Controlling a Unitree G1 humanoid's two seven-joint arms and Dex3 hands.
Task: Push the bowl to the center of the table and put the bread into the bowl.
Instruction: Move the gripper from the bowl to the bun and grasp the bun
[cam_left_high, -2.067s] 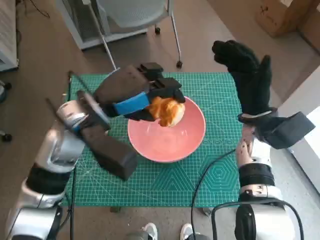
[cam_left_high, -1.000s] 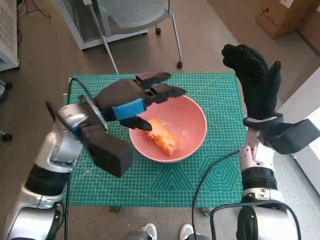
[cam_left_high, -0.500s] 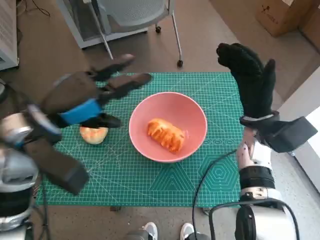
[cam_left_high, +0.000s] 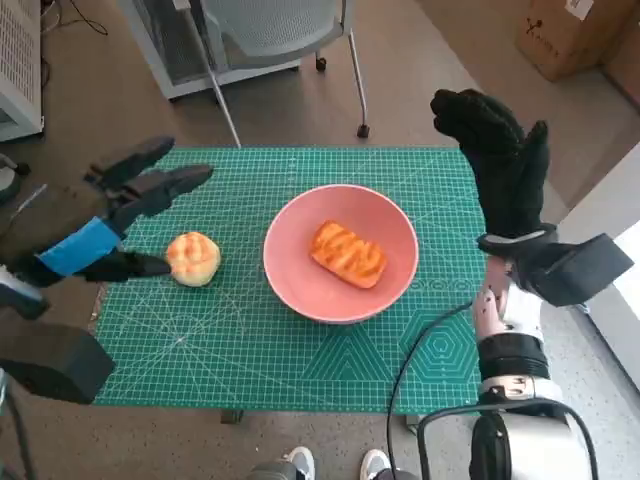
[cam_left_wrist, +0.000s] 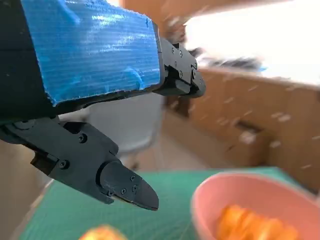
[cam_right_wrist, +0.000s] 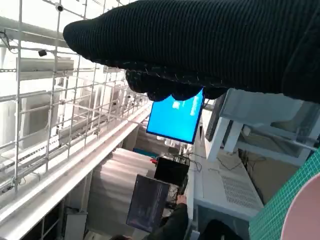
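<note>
currently the bread (cam_left_high: 348, 254) lies inside the pink bowl (cam_left_high: 290, 270) at bench (cam_left_high: 300, 360) centre. left robot hand (cam_left_high: 95, 225) released, fingers spread, beside a round bun (cam_left_high: 194, 258). right robot hand (cam_left_high: 497, 165) raised, released.

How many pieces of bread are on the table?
2: a golden oblong bread inside the pink bowl, and a round pale bun on the green cutting mat beside the bowl.

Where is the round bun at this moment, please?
In the head view the round bun lies on the green mat, left of the pink bowl and apart from it, close beside the left hand.
</note>
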